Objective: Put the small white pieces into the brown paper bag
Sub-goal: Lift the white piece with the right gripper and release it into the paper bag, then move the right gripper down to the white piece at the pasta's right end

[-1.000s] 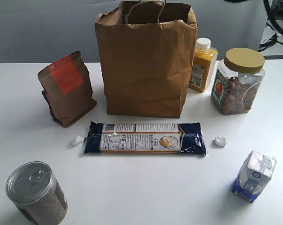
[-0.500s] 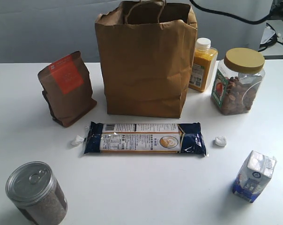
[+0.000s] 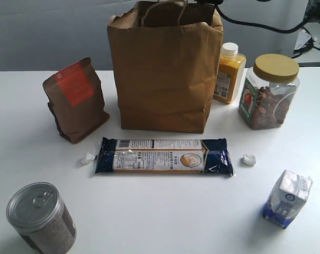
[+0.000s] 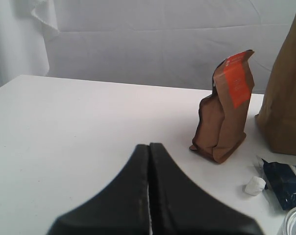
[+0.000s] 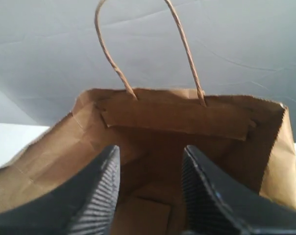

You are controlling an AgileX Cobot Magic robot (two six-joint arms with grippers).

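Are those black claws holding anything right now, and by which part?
Nothing is held. The right gripper is open over the mouth of the tall brown paper bag, nothing between its jaws. The left gripper is shut and empty.

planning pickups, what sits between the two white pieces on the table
The long blue packet lies flat between the left piece and right piece, exterior view.

Ext. cam looks down at an angle over table [image 3: 165, 211], brown paper bag [image 3: 165, 74] at far side. L wrist cam low near table, facing pouch [image 4: 226, 112]; R wrist cam close above bag's mouth. All three share bag.
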